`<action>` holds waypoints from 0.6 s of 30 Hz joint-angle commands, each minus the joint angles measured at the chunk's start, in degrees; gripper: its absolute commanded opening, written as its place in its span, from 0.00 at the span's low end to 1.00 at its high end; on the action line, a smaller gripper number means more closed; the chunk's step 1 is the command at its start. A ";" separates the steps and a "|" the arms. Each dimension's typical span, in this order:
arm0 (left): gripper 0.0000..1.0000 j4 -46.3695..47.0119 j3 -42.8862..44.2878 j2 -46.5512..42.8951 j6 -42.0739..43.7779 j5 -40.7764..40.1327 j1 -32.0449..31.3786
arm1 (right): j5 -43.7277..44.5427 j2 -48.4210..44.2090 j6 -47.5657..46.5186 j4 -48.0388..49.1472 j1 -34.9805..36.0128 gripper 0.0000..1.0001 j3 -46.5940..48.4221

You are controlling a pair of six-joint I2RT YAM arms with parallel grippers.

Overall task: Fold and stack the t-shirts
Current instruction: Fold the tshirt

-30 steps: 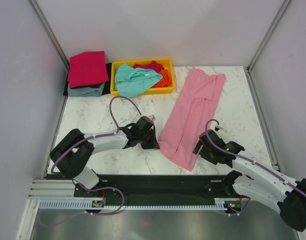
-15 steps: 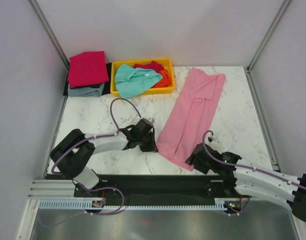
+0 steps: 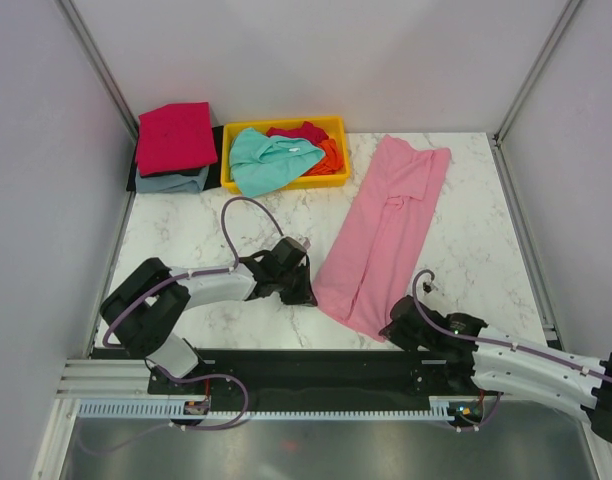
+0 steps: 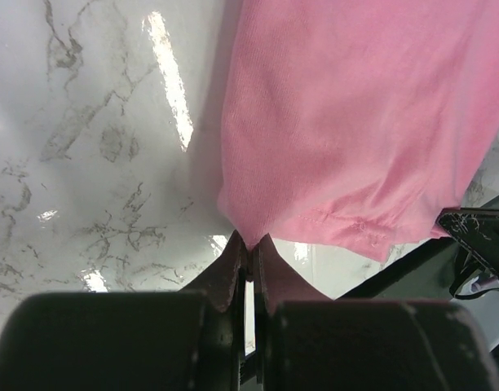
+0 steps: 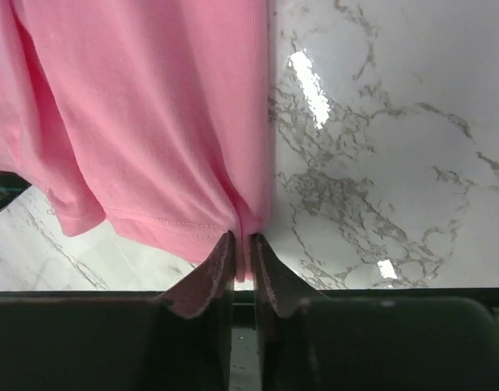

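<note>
Together — left gripper (image 4: 248, 246) pinches pink t-shirt (image 3: 386, 225) hem; right gripper (image 5: 241, 242) likewise.

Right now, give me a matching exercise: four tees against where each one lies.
1 pink tee
2 teal tee
3 crimson tee
4 orange tee

A folded, left of the tray
B spread long on the table
C at the tray's right end
D draped over the tray's left half

Pairs: 1-B, 2-D, 3-A, 4-C
</note>
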 commanded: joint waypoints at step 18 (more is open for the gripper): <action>0.02 -8.53 1.26 -14.89 -13.26 -5.27 -17.11 | 8.59 -8.13 -3.99 -27.72 0.31 0.00 17.87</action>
